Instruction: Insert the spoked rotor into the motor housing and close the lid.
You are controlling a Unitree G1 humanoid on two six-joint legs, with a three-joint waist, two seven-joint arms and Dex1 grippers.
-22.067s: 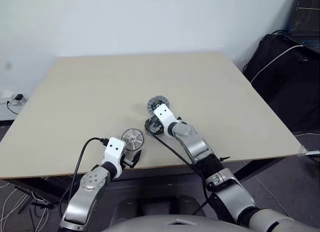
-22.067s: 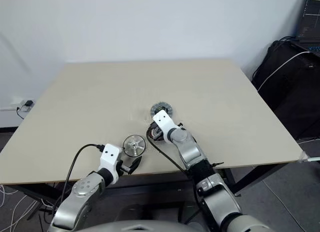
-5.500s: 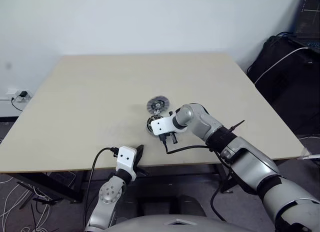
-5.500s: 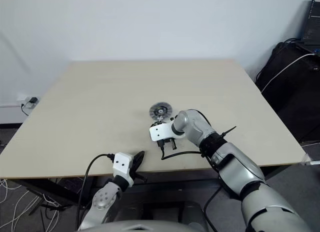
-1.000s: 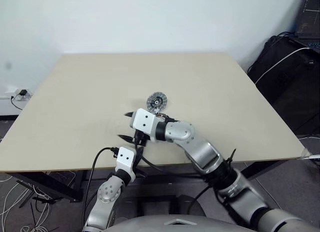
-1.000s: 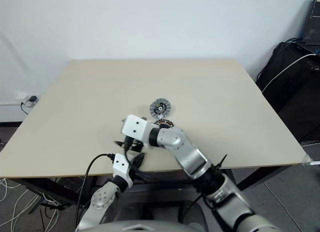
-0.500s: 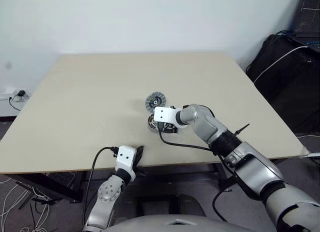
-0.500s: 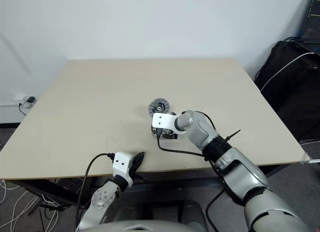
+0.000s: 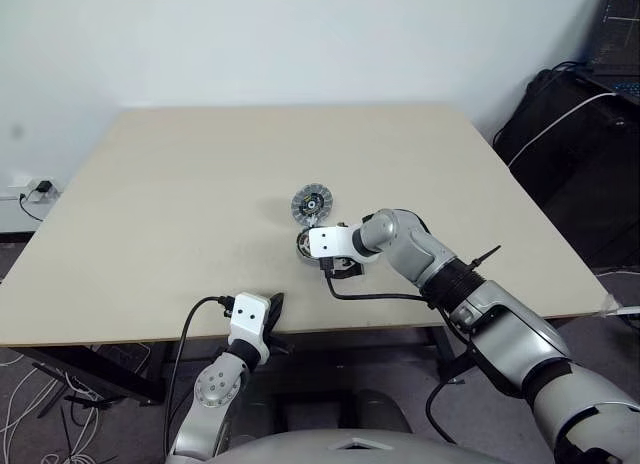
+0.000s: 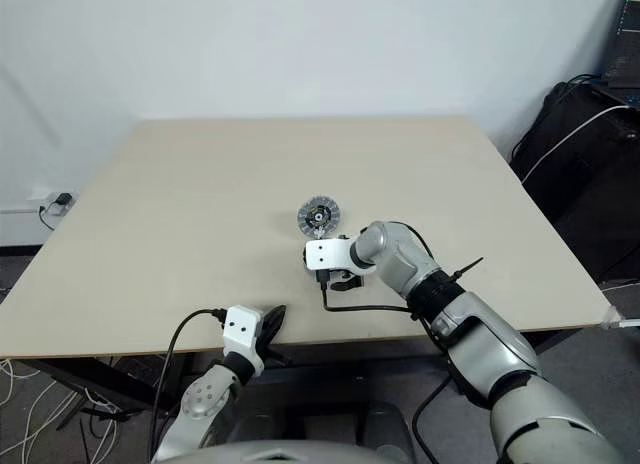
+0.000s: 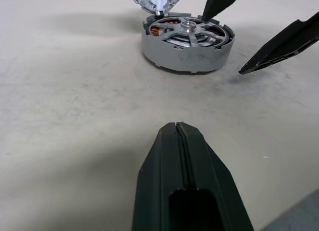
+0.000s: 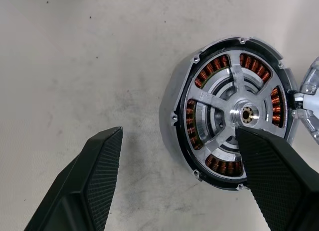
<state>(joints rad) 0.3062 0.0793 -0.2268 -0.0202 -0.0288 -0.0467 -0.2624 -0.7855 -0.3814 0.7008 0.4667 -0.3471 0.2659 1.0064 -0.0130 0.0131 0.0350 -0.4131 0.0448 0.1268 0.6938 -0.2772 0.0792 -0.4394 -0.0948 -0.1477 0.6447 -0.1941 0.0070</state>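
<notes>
Your right gripper (image 12: pixel 174 183) now hangs above the round grey motor housing (image 12: pixel 232 111), fingers spread wide and empty, one on either side of it. That suggests the insertion is done and the lid comes next. The shiny silver spoked rotor (image 12: pixel 234 114) already sits inside the housing, copper windings showing between its spokes. The silver-rimmed round lid (image 9: pixel 311 202) lies just beyond, at the housing's twelve o'clock. Your left gripper (image 11: pixel 179 129) rests at the table's six o'clock edge, fingers pressed together.
</notes>
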